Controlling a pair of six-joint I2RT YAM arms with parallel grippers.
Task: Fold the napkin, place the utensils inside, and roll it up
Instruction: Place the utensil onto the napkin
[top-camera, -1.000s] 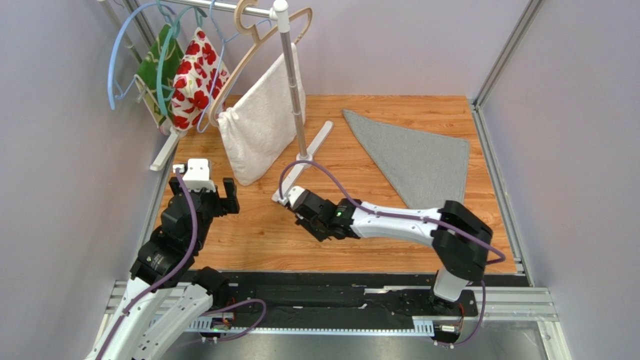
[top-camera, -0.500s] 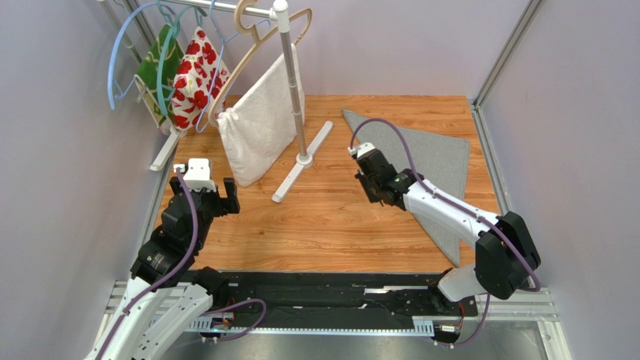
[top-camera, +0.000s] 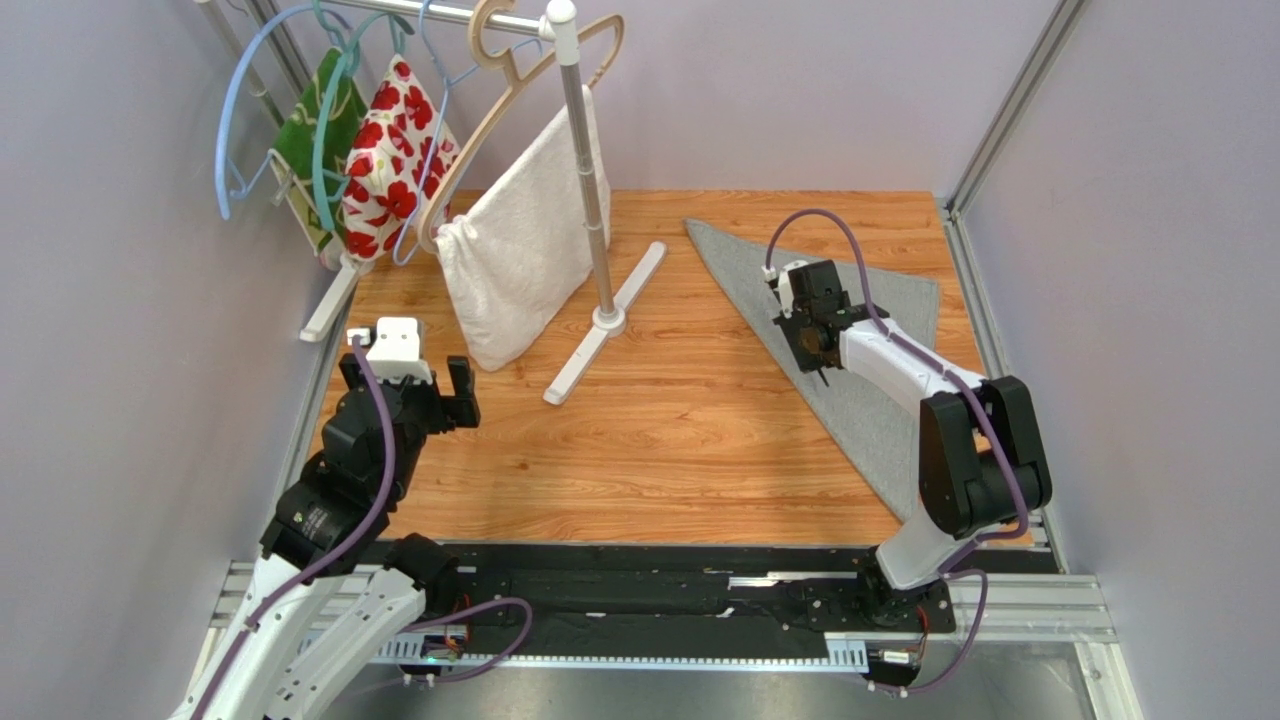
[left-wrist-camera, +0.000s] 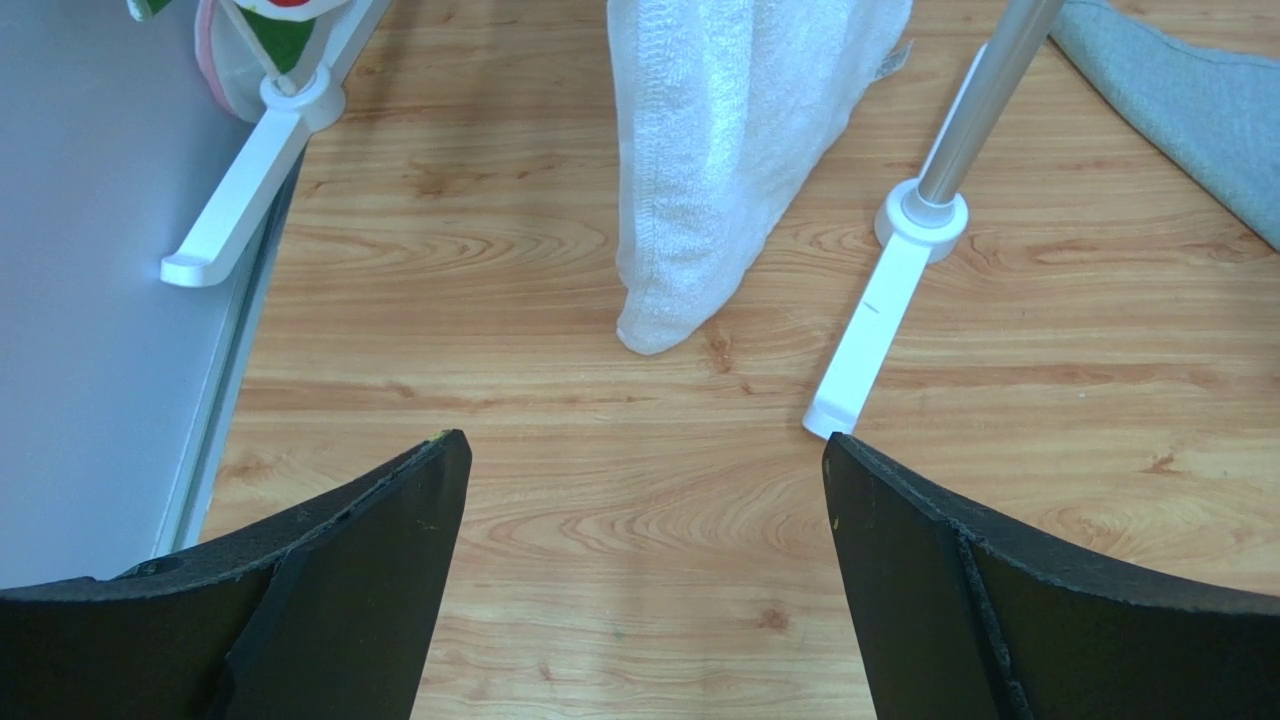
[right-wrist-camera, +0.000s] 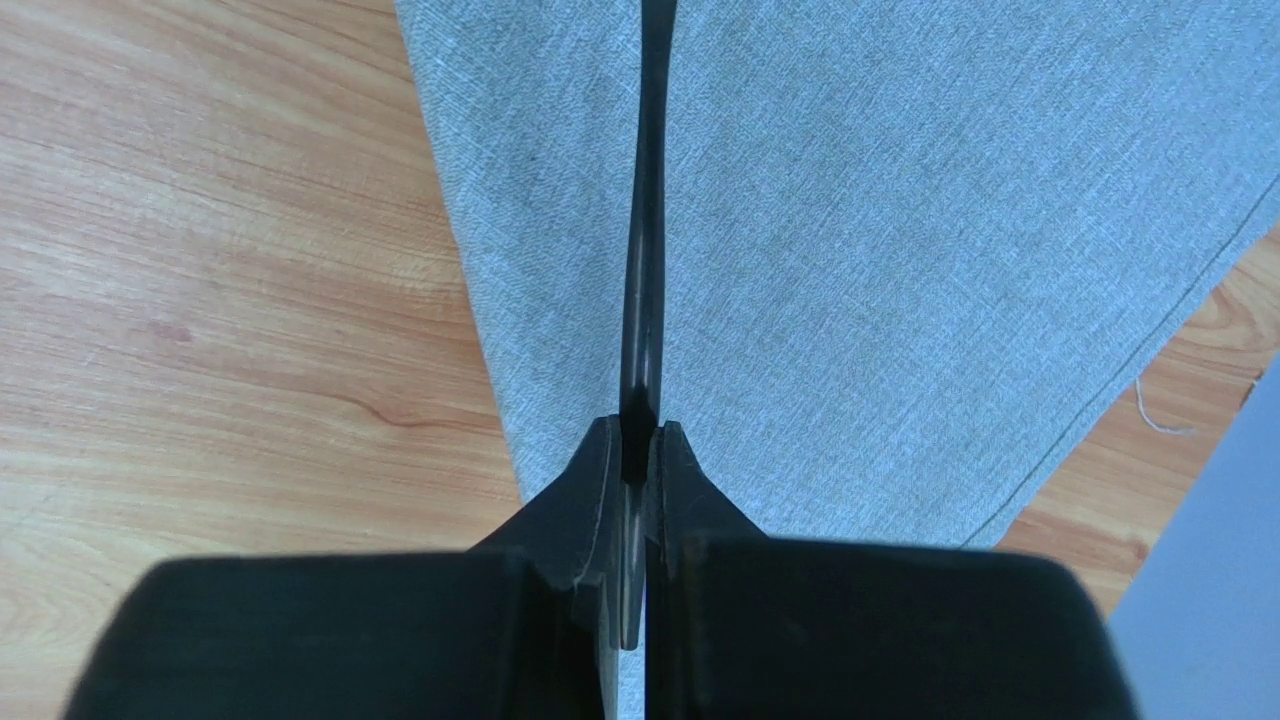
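The grey napkin (top-camera: 887, 323) lies folded into a triangle at the back right of the wooden table; it fills most of the right wrist view (right-wrist-camera: 932, 225). My right gripper (top-camera: 816, 342) hovers over the napkin's left part, shut on the slim dark utensil (right-wrist-camera: 648, 225), which sticks out edge-on past the fingertips above the cloth. The utensil's dark tip shows in the top view. My left gripper (top-camera: 439, 393) is open and empty above bare wood at the left; its fingers (left-wrist-camera: 361, 570) frame the table.
A white clothes rack with a pole (top-camera: 579, 165) and base foot (top-camera: 604, 323) stands at the back left, holding a white towel (top-camera: 519, 248), red-flowered fabric (top-camera: 394, 150), green fabric and hangers. The rack's foot (left-wrist-camera: 879, 323) and towel (left-wrist-camera: 736, 150) lie ahead of the left gripper.
My right arm has swung from the table's middle to the back right, carrying the utensil over the napkin. The left arm has not moved.
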